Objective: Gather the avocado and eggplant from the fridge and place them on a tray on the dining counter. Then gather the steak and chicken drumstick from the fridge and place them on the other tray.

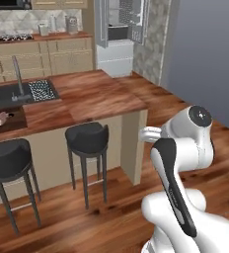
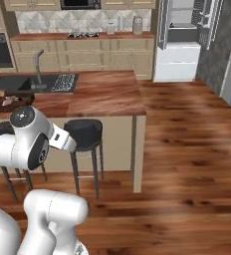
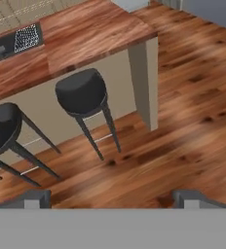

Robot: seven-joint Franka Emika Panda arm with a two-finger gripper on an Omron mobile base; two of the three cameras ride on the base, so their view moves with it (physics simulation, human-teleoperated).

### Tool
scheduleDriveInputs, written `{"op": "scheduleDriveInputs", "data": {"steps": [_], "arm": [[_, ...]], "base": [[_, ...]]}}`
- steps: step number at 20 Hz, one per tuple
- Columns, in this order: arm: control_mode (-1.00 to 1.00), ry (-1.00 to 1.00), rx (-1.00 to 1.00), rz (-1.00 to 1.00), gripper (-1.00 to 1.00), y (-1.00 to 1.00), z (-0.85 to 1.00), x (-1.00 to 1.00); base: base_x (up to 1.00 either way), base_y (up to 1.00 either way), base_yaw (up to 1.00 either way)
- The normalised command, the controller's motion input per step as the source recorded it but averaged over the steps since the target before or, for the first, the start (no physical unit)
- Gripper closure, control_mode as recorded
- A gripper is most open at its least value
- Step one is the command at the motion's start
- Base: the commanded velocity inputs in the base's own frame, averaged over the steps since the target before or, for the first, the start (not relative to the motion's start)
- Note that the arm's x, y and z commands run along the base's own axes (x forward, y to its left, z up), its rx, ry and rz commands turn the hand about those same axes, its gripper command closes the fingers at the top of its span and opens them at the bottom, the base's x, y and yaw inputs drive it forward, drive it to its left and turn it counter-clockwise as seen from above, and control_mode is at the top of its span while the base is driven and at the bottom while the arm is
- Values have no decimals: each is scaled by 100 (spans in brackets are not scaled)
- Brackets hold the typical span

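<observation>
Two stools [image 3: 81,92] sit under your empty tool [image 3: 112,199], its jaws wide apart, with the fridge [image 1: 119,29] standing open well beyond the table [image 1: 96,96].

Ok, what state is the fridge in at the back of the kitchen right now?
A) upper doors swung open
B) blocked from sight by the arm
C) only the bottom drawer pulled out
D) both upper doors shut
A: the fridge stands with its upper doors swung open, shelves showing inside.

Two black stools [image 1: 88,138] [image 1: 9,159]; one sink [image 1: 8,95]; one fridge [image 1: 120,37].
</observation>
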Motion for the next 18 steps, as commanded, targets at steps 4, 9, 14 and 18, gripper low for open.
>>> {"op": "scheduleDriveInputs", "data": {"steps": [4, 9, 14, 18], "arm": [[100, 0, 0, 0, -100, 0, 0, 0], [100, 0, 0, 0, -100, 0, 0, 0], [100, 0, 0, 0, -100, 0, 0, 0], [100, 0, 0, 0, -100, 0, 0, 0]], "base": [[51, -100, 0], [69, -100, 0], [91, -92, 0], [98, -81, 0]]}}
